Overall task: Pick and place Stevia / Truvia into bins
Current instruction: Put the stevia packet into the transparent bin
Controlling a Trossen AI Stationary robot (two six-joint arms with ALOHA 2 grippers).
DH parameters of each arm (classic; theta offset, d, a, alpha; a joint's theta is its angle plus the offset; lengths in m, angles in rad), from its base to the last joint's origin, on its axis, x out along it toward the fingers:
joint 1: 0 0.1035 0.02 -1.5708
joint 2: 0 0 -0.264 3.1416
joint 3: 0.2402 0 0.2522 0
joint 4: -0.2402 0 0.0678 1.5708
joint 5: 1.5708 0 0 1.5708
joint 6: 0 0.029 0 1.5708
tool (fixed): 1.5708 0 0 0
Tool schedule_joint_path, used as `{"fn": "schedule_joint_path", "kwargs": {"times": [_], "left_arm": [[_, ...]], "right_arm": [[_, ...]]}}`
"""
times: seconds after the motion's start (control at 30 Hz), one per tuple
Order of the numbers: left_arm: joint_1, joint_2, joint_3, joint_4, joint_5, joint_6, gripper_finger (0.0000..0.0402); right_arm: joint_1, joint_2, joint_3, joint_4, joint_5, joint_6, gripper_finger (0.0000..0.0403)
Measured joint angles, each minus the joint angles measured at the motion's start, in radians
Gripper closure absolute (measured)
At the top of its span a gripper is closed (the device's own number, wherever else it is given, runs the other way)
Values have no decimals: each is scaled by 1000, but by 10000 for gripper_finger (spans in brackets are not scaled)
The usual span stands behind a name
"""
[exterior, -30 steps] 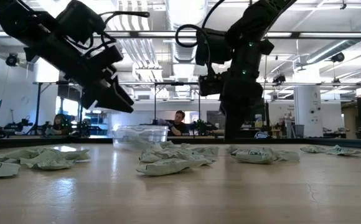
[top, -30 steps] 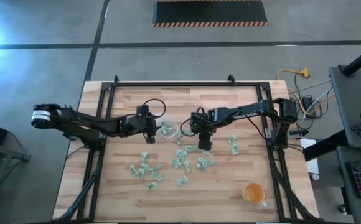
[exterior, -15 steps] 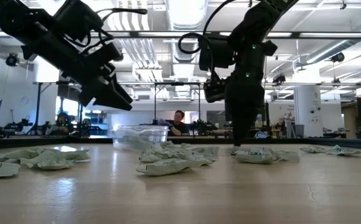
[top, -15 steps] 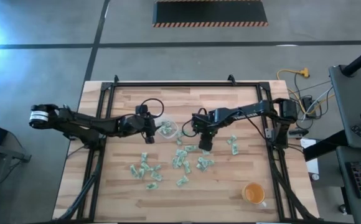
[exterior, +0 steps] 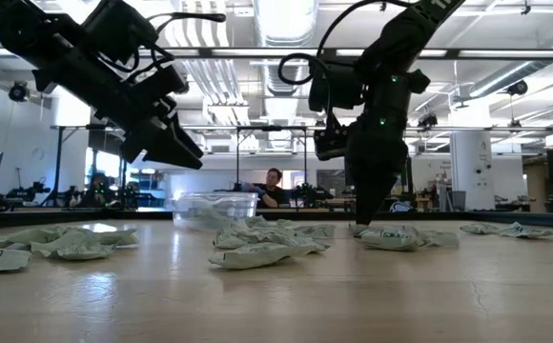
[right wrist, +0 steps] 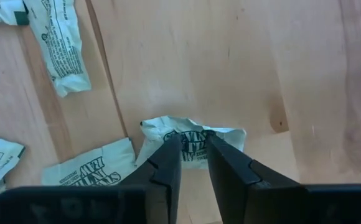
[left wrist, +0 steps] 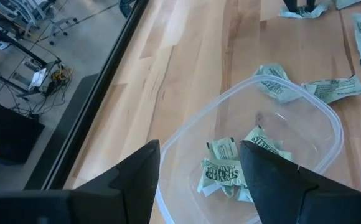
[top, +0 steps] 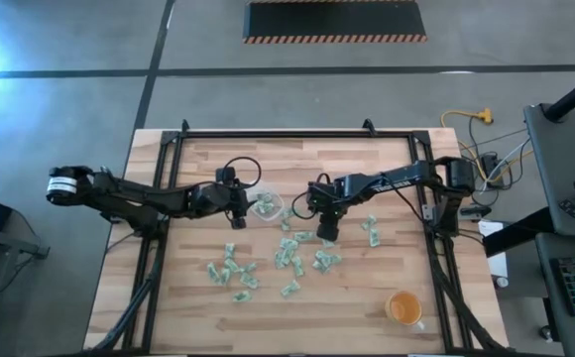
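An orange cup (top: 403, 309) is seen at the near right of the table (top: 198, 297). In front of it, toward the middle, many Stevia packets (top: 234, 271) are scattered over the wood, and more of them are spread under the right arm. The right pincer (right wrist: 193, 147) is lowered onto one crumpled packet (right wrist: 224, 138); its fingers are closed to a narrow gap, with the paper lying between the tips against the table. Just beside the left pincer (left wrist: 199, 163), the clear tub (left wrist: 330, 124) is placed, and a few packets (left wrist: 221, 171) are lying in it. The left pincer is held half open above the tub's near rim, and nothing is gripped by it. Beyond the table, a seated person (exterior: 274, 186) is visible.
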Motion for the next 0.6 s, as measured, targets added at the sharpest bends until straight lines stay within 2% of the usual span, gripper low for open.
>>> {"fn": "schedule_joint_path", "kwargs": {"times": [0.23,0.6], "left_arm": [[0,0,0,0,0,0,196],[1,0,0,0,0,2,196]], "right_arm": [[1,2,15,-9,0,-79,387],[12,3,60,13,23,-183,394]]}}
